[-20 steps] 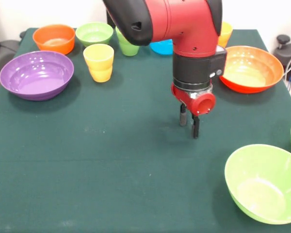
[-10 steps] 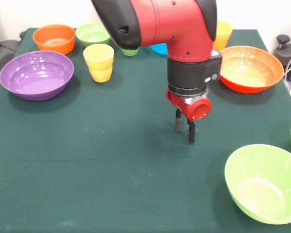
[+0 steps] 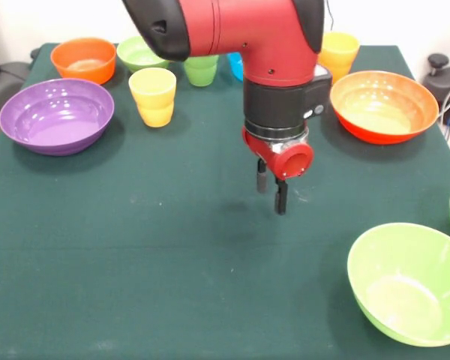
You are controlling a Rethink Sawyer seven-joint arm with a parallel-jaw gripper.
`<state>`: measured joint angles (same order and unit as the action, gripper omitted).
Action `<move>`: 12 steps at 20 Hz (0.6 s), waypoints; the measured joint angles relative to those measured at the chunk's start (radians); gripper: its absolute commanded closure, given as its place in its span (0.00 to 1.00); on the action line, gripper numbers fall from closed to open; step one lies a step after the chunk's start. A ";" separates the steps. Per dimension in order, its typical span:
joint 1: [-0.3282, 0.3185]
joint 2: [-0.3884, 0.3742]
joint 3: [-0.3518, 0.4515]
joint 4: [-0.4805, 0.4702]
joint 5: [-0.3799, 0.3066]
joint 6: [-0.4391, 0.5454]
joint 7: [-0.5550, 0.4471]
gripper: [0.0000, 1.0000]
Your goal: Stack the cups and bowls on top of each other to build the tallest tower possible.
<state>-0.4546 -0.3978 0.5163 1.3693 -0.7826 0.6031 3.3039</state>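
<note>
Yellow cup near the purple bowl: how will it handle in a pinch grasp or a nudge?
The yellow cup looks like glossy plastic, so probably stiff, light and somewhat slippery. It stands upright, taller than its narrow base, so a high push may tip it. Its stepped waist could help the gripper hold it.

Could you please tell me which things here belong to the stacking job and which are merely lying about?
Belonging to the job: purple bowl, small orange bowl, orange-red bowl, large green bowl, yellow cup, green cup, orange-yellow cup, small green bowl, blue bowl.

Lying about: only dark gear beyond the green table.
</note>
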 measured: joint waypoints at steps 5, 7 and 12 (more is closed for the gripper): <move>0.037 -0.025 0.000 -0.035 0.043 0.077 -0.023 0.00; 0.054 -0.031 0.000 -0.051 0.055 0.093 -0.023 0.00; 0.087 -0.035 0.001 -0.085 0.077 0.113 -0.023 0.00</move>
<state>-0.3677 -0.4324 0.5169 1.2840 -0.7054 0.7159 3.2812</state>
